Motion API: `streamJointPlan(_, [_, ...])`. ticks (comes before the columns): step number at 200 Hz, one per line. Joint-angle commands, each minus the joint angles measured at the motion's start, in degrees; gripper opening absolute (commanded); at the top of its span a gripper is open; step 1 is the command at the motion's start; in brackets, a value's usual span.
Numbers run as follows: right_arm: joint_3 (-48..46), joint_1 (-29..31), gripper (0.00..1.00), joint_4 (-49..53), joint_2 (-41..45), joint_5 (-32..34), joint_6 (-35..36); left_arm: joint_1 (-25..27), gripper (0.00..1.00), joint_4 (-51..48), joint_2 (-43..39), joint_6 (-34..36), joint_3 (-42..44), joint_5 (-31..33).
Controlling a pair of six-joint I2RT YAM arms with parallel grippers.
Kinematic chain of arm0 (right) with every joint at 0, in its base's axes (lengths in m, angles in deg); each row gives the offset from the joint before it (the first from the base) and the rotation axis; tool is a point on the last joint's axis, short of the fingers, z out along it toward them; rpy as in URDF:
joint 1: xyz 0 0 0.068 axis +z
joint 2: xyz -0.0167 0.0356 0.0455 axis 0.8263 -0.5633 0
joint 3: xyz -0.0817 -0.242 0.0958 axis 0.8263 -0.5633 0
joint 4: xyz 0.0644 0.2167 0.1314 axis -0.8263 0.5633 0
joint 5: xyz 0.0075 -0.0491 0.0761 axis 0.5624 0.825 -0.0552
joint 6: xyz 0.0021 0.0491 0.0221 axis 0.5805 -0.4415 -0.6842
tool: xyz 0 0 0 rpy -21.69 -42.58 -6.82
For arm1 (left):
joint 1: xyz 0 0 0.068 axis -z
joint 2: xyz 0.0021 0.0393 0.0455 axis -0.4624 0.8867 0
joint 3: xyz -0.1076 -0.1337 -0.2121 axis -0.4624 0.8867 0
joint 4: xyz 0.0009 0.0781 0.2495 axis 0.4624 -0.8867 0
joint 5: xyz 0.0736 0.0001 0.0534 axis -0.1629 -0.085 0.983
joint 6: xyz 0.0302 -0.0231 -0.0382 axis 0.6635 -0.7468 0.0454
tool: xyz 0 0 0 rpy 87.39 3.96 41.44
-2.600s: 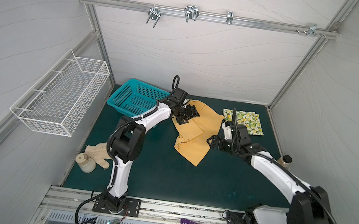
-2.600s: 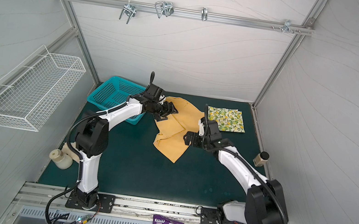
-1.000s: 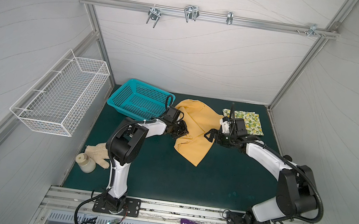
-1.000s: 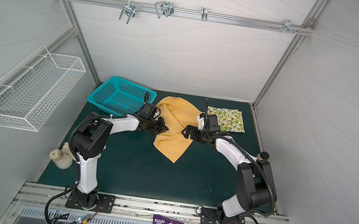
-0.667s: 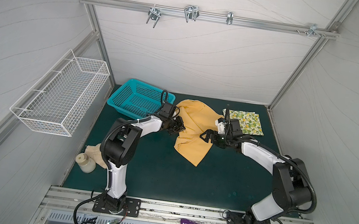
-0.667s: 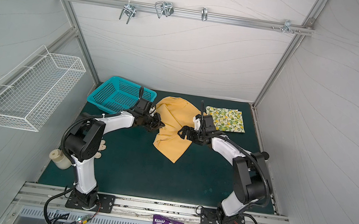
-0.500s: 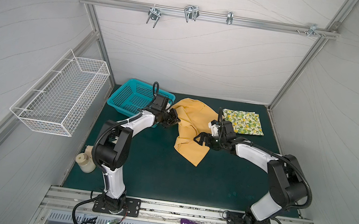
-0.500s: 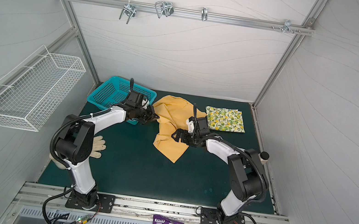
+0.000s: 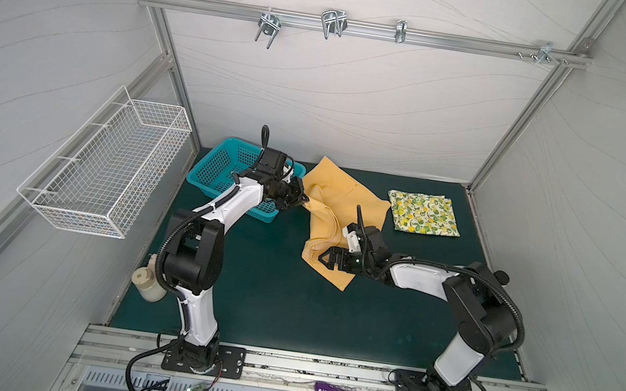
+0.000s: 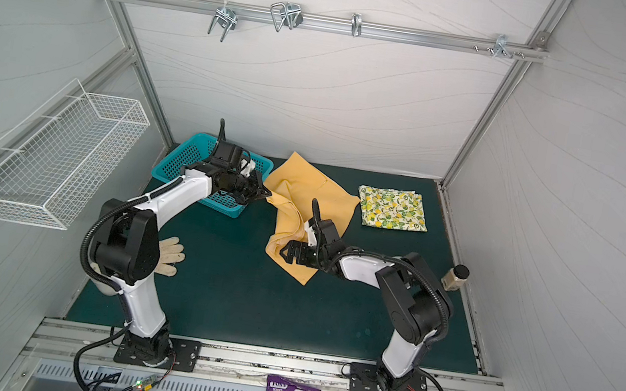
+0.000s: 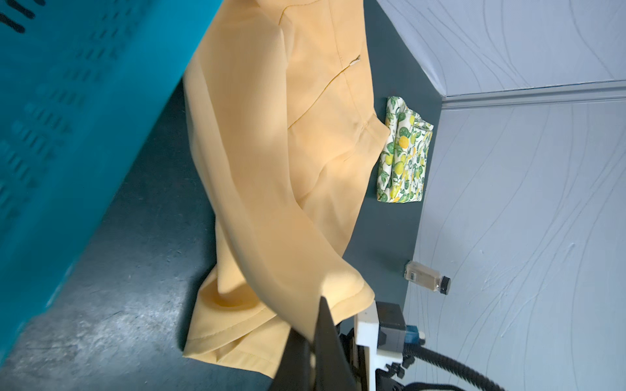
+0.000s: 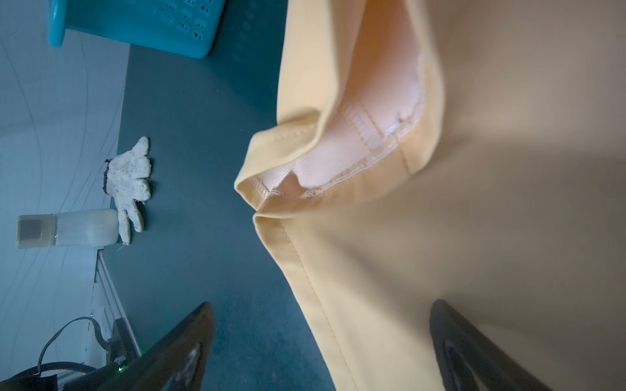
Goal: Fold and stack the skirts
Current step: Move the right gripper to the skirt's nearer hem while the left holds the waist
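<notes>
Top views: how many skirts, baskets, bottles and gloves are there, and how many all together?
Skirts: 2, mustard skirt, lemon skirt
Baskets: 2, teal basket, wire basket
Bottles: 2, cream bottle, black-capped bottle
Gloves: 1, white glove
Total: 7

This is a robotics lab test cell. The booth has white, wavy-grained wall panels (image 9: pixel 339 95) framed in bare aluminium profile bars (image 9: pixel 349 27), and its floor is a dark green mat (image 9: pixel 278 305). A white-and-black left robot arm (image 9: pixel 236 202) and its twin right arm (image 9: pixel 417 277) stand bolted to a silver metal base rail (image 9: pixel 319 367) at the front edge.
</notes>
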Motion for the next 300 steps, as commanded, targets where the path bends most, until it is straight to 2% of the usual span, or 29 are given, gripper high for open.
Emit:
streamJointPlan(1, [-4.44,3.5,0.99,-0.73,-0.75,2.79,-4.89,-1.14,0.0,-3.15,2.2,2.91,-4.91,-0.53])
streamJointPlan(84, [-14.62,16.42,0.99,-8.12,2.53,13.63,-17.54,-1.99,0.0,-12.28,7.67,8.4,-17.6,1.68])
streamJointPlan(113, [-14.94,20.93,0.99,-10.84,-0.5,14.77,-20.95,-1.95,0.0,-11.94,8.59,9.03,-19.27,0.69])
streamJointPlan(149, [-15.59,29.14,0.99,-18.88,-5.88,18.42,-28.65,-1.81,0.0,-13.63,10.48,10.61,-22.86,-1.36])
streamJointPlan(178, [-10.75,35.5,0.99,-19.89,-9.54,20.93,-31.01,-0.9,0.0,-13.65,10.4,13.54,-23.18,-2.55])
streamJointPlan(208, [-3.4,39.84,0.99,-18.74,-12.95,21.88,-30.53,0.83,0.0,-15.06,10.33,17.96,-25.07,-3.95])
streamJointPlan(235, [-3.65,40.21,0.99,-21.61,-11.26,23.95,-28.33,2.0,0.0,-16.98,10.41,21.39,-26.44,-5.19])
streamJointPlan(254, [-4.83,39.62,0.99,-19.58,-5.37,26.2,-23.61,2.25,0.0,-17.08,9.84,21.73,-25.79,-5.12])
streamJointPlan(281, [-4.71,38.03,0.99,-7.38,7.41,31.6,-14.59,2.49,0.0,-16.24,8.61,21.55,-24.01,-5.07])
streamJointPlan(300, [-4.83,34.26,0.99,-0.04,15.77,32.39,-9.08,2.49,0.0,-15.03,7.43,20.74,-22.01,-4.81])
